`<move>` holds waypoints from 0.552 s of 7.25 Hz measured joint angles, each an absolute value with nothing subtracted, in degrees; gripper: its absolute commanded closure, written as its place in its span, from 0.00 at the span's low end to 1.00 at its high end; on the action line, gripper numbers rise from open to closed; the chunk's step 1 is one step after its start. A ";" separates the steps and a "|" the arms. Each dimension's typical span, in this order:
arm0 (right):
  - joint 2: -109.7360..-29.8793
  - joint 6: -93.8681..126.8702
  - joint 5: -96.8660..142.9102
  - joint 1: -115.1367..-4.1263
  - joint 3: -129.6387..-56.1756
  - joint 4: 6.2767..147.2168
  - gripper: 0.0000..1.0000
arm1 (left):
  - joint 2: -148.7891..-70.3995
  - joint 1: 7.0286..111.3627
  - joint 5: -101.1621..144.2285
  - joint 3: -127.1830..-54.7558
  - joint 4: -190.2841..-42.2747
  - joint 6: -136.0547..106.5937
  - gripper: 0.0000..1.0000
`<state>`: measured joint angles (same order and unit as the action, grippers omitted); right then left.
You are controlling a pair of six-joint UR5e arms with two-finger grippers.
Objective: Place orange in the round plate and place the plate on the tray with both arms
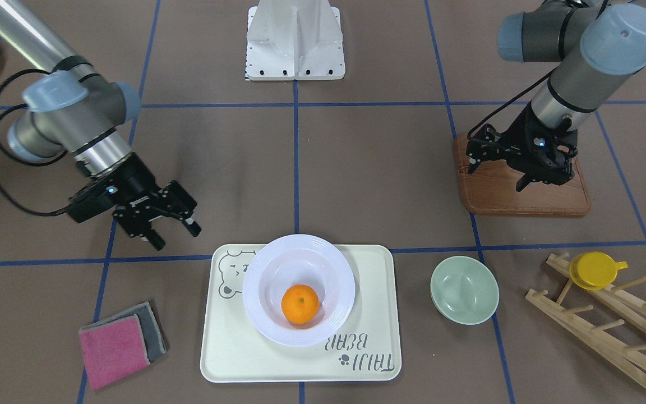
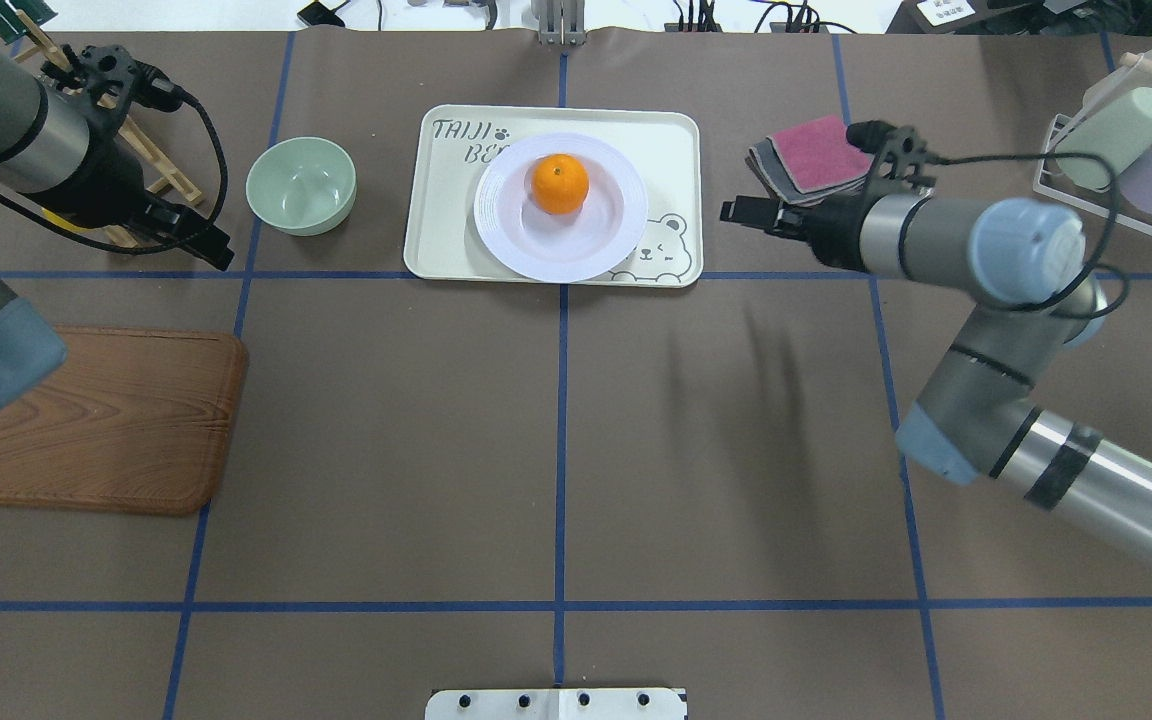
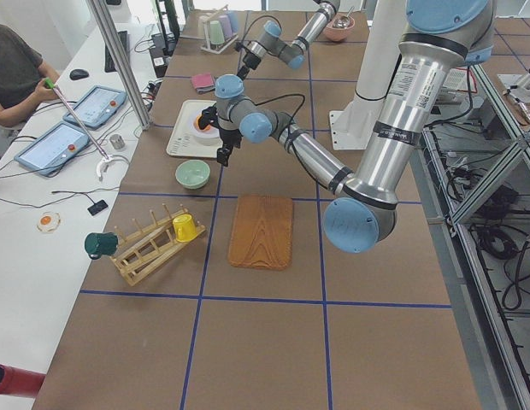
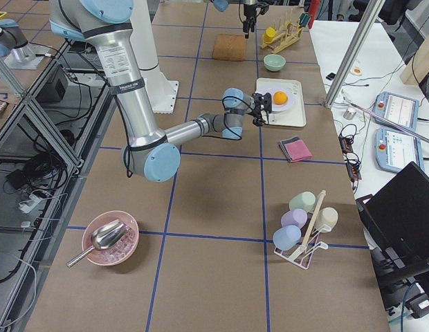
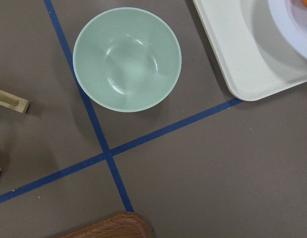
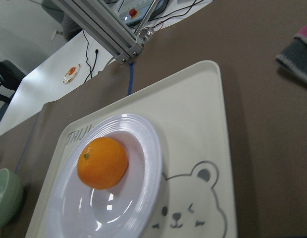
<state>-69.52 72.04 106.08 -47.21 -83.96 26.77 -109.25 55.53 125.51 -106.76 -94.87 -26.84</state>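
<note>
The orange (image 1: pixel 300 303) (image 2: pixel 560 184) (image 6: pixel 102 162) lies in the white round plate (image 1: pixel 255 292) (image 2: pixel 536 250) (image 6: pixel 148 163). The plate stands on the cream bear tray (image 1: pixel 227 359) (image 2: pixel 436 250) (image 6: pixel 203 124). My right gripper (image 1: pixel 177 237) (image 2: pixel 733 210) hovers open and holding nothing, off the tray's bear corner and apart from the plate. My left gripper (image 1: pixel 497 178) (image 2: pixel 216 255) hangs open above the wooden board's edge, well away from the tray, with nothing in it. Neither wrist view shows any fingers.
A pale-green bowl (image 1: pixel 465 289) (image 5: pixel 127 59) sits beside the tray on my left side. The brown wooden board (image 1: pixel 525 196) (image 2: pixel 96 420) lies under the left arm. A wooden rack (image 1: pixel 609 331) carries a yellow cup (image 1: pixel 595 269). Pink and grey cloths (image 1: pixel 114 350) (image 2: pixel 816 150) lie near the right gripper.
</note>
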 measured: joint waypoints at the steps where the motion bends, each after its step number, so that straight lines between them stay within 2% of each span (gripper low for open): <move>1: -70.81 63.11 114.93 -53.46 -83.91 30.19 0.00 | -108.98 55.79 125.51 -106.73 -94.87 -24.87 0.01; 4: -77.88 32.39 127.75 -64.13 -84.26 41.72 0.00 | -104.86 59.83 125.58 -106.55 -94.90 -12.00 0.01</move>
